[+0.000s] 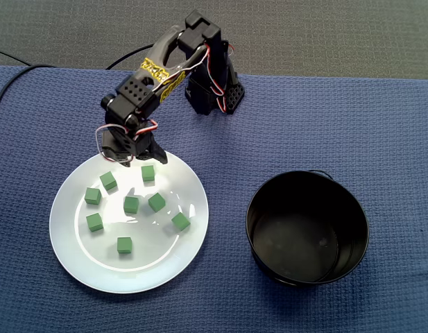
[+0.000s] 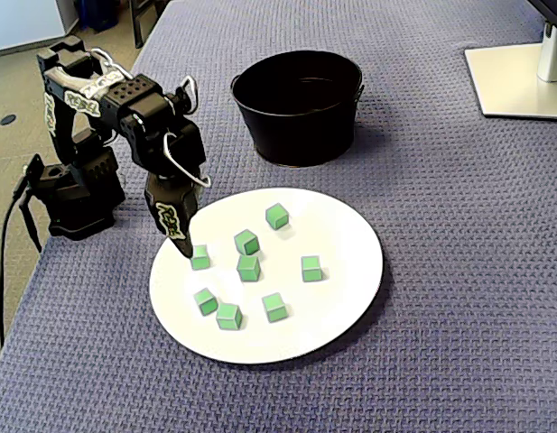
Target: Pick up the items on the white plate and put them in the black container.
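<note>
Arm [image 1: 165, 66] rises from its base just off the plate's rim and bends down over the plate [image 1: 151, 267]. White plate sits on a blue mat [image 1: 380, 125].

Gripper [image 1: 141, 158] points down over the plate's rim on the base side. In the angled fixed view the gripper [image 2: 183, 242] tapers to a dark tip low over the plate [image 2: 341, 225]. Whether it touches the plate, I cannot tell. How far the jaws are apart, I cannot tell from either fixed view. No cube shows between them.

Eight green cubes [image 1: 131, 205] lie on the plate, all apart from each other and spread loosely over its middle and base-side half. In the angled view they show as the same eight cubes [image 2: 249, 268].

Closest cube [image 1: 148, 173] sits on the plate just inside the rim, just beside the gripper tip. In the angled view this closest cube [image 2: 199, 257] is just right of and below the tip. Touching or a hair apart, I cannot tell. The other seven lie farther in on the plate from the gripper.

Black bucket [image 1: 250, 222] stands upright on the mat near the plate but clear of its rim, to the plate's right in the top-down view. In the angled view the bucket [image 2: 296, 135] is behind the plate.
</note>
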Available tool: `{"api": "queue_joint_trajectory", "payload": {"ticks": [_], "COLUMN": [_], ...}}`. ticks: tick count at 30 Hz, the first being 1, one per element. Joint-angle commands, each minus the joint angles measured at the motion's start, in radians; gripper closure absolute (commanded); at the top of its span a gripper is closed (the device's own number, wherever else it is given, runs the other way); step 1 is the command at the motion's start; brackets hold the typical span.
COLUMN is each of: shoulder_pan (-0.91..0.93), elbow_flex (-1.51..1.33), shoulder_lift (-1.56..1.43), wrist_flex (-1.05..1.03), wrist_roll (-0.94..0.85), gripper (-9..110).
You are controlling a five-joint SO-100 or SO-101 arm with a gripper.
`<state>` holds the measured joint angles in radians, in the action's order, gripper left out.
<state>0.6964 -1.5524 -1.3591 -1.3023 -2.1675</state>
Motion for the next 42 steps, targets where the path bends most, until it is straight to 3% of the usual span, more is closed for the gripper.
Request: {"api": "queue_joint_trajectory", "payload": {"ticks": [1, 31, 42], "shoulder_pan": [0.017, 0.000, -0.006], "elbow_flex": [0.044, -0.011, -0.055], "shoulder_lift": [0.029, 0.179, 0.160], "wrist_flex": [0.003, 0.120, 0.120], "wrist_roll": [0.006, 0.064, 0.075], "gripper": [74, 83, 101]}}
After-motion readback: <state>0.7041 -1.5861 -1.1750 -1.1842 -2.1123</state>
